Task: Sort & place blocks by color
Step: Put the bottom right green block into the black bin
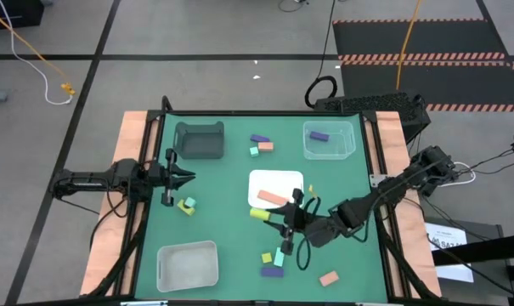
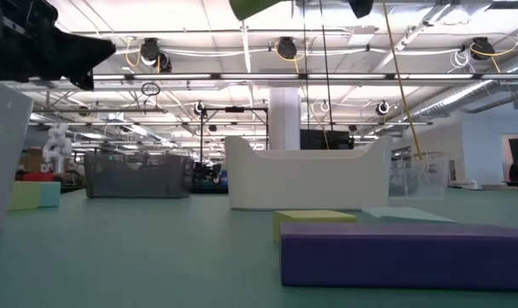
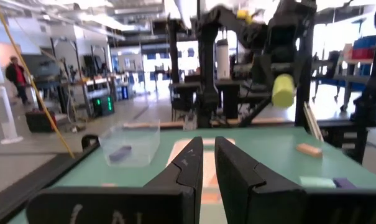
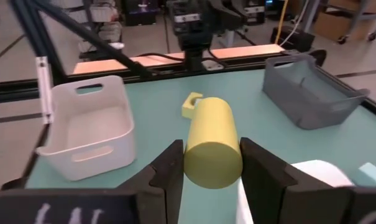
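My right tool (image 1: 272,218) is clenched on a yellow cylinder block (image 4: 212,149), gripping its round sides, so its long axis runs straight ahead between my fingers (image 4: 166,171), flat end face toward the wrist camera. From above, the cylinder (image 1: 258,214) hangs over the green surface (image 1: 231,229), just off the white tray's (image 1: 275,177) near-left corner, with its long axis lying roughly across the surface. My left tool (image 1: 189,177) is slightly open and empty, waiting at the left side beside the dark grey tray (image 1: 199,141).

Open room lies ahead of the cylinder: bare green stretches between the white bin (image 1: 187,265) at the near-left corner and the grey tray. A small yellow block (image 1: 189,203) with a mint one touching it sits near my left tool. On the near side of my right tool the space is crowded with purple (image 1: 273,272), mint (image 1: 279,256) and yellow (image 1: 266,257) blocks; a salmon block (image 1: 329,278) lies apart, close to the near edge. A salmon bar (image 1: 273,198) lies in the white tray, a purple bar (image 1: 319,135) in the clear tray (image 1: 329,153).

No writing can be read.
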Controlling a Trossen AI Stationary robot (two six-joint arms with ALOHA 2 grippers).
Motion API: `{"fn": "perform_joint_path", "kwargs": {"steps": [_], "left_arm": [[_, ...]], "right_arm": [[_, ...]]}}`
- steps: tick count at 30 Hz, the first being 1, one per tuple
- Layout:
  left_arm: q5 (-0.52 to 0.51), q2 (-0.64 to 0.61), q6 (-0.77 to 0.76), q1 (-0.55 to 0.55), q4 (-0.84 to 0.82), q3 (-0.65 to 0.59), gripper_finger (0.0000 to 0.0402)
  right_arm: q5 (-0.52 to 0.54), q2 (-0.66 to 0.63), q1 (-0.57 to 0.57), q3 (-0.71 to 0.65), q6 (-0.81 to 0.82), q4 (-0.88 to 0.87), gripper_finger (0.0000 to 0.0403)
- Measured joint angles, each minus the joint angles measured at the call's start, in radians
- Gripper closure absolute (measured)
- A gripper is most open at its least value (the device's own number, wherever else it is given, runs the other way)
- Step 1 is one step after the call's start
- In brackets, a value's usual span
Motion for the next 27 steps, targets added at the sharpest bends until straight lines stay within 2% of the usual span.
{"fn": "perform_joint_path", "kwargs": {"steps": [4, 8, 12, 16, 20, 24, 27], "left_arm": [[-0.001, 0.000, -0.018, 0.000, 0.066, 0.000, 0.0355], [-0.062, 0.000, -0.009, 0.000, 0.161, 0.000, 0.0355], [-0.068, 0.000, -0.021, 0.000, 0.242, 0.000, 0.0355], [-0.057, 0.000, -0.107, 0.000, 0.265, 0.000, 0.0355], [-0.048, 0.008, -0.200, 0.000, 0.229, 0.000, 0.0354], [-0.048, 0.057, -0.209, 0.000, 0.213, 0.000, 0.0354], [-0.048, 0.115, -0.220, 0.000, 0.215, 0.000, 0.0339]], "right_arm": [[0.000, 0.000, -0.042, 0.000, -0.027, 0.007, 0.0289], [0.000, 0.000, -0.089, 0.000, -0.053, 0.015, 0.0286], [0.000, 0.000, -0.133, 0.000, -0.079, 0.015, 0.0287], [-0.002, 0.000, -0.176, 0.000, -0.081, 0.015, 0.0286], [-0.085, 0.000, -0.219, 0.000, -0.081, 0.024, 0.0285], [-0.159, 0.000, -0.257, 0.000, -0.097, 0.043, 0.0284], [-0.225, 0.000, -0.282, 0.000, -0.123, 0.076, 0.0287]]}}
